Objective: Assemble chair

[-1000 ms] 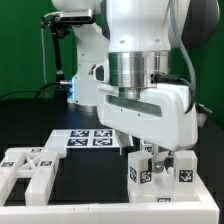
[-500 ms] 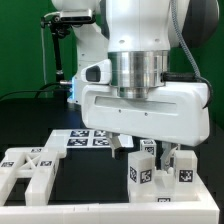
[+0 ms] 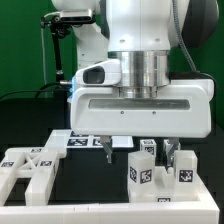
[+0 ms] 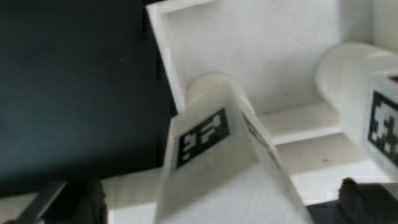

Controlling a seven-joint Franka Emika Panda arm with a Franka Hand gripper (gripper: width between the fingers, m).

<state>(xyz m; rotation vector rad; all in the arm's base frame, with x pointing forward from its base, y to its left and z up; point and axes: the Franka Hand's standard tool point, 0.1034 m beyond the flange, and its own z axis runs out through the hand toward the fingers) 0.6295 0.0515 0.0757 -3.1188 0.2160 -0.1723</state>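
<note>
The chair parts are small white blocks with black-and-white tags. A cluster of them (image 3: 146, 166) stands at the front right of the table, with a tagged block (image 3: 184, 172) at its right. My gripper (image 3: 138, 153) hangs just above the cluster. It is open, with one dark finger (image 3: 108, 151) left of the cluster and the other finger (image 3: 168, 153) to the right of its top block. In the wrist view the tagged block (image 4: 206, 135) lies between the dark fingertips (image 4: 43, 206), and my gripper (image 4: 205, 205) holds nothing. A second tag (image 4: 381, 108) shows at the edge.
A white slotted frame piece (image 3: 28, 170) lies at the exterior view's front left. The marker board (image 3: 88, 139) lies flat behind the gripper. The robot base and a dark stand (image 3: 62, 45) rise at the back.
The gripper has turned about its vertical axis and now faces the camera broadside. Both fingers now show, one on each side of the top tagged block.
</note>
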